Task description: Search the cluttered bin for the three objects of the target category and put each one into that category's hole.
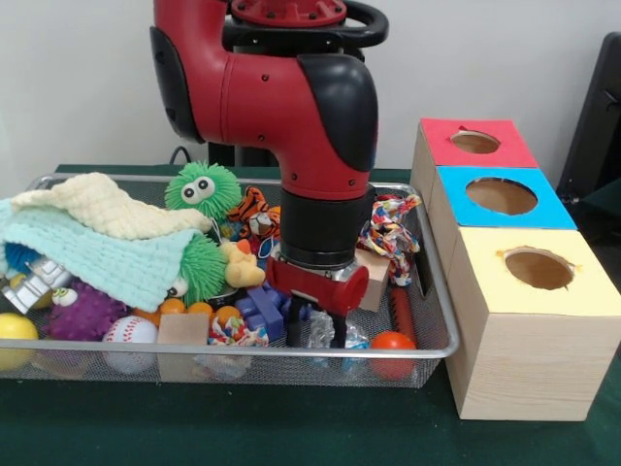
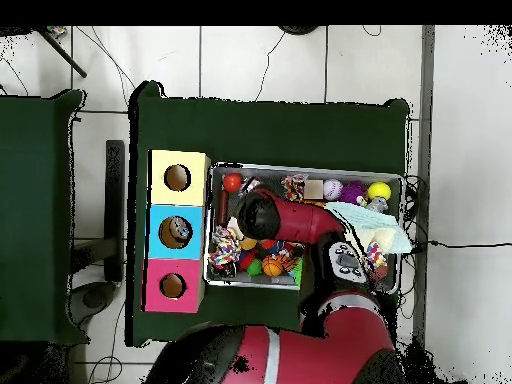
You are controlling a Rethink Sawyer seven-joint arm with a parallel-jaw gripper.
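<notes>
The cluttered wire-mesh bin (image 1: 243, 352) sits on the green table and also shows in the overhead view (image 2: 305, 168). My gripper (image 1: 317, 330) is lowered into its right half. Its black fingers (image 1: 294, 322) stand apart on either side of a crumpled clear-and-silver thing (image 1: 320, 332). Blue blocks (image 1: 260, 311) lie just left of the gripper, and an orange ball (image 1: 392, 342) and a red stick (image 1: 403, 316) lie to its right. In the overhead view the arm's head (image 2: 262, 215) hides the gripper. Three wooden boxes with round holes stand beside the bin: red-topped (image 1: 505, 150), blue-topped (image 1: 553, 209) and yellow-topped (image 1: 582, 291).
The bin also holds a cream cloth (image 1: 97, 204), a mint cloth (image 1: 107, 254), a green fuzzy toy (image 1: 202, 187), a tiger plush (image 1: 257, 216), a rope toy (image 1: 388, 228), a yellow duck (image 1: 241, 267), a baseball (image 1: 129, 331), a purple spiky ball (image 1: 85, 313) and a yellow ball (image 1: 15, 328).
</notes>
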